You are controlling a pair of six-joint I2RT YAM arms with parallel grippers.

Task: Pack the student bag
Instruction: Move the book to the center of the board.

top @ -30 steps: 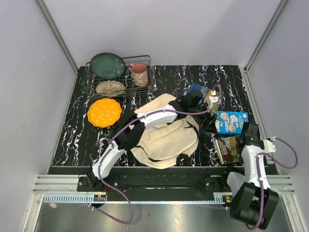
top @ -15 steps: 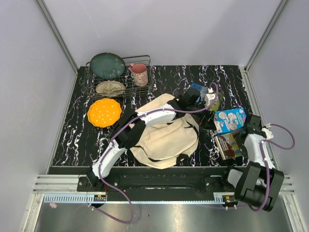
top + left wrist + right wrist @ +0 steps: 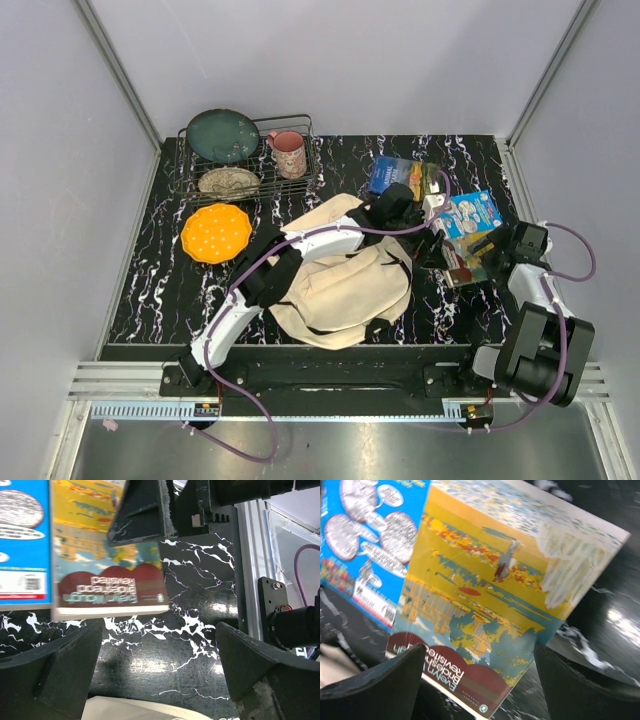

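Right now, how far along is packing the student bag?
Done: nothing visibly in the student bag. In hand: right tool, open, over the yellow novel beside the blue book; left tool open nearby. Left: both books, plus a third book farther back.

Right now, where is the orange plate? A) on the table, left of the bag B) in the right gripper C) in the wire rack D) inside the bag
A: the orange plate lies flat on the table, left of the bag.
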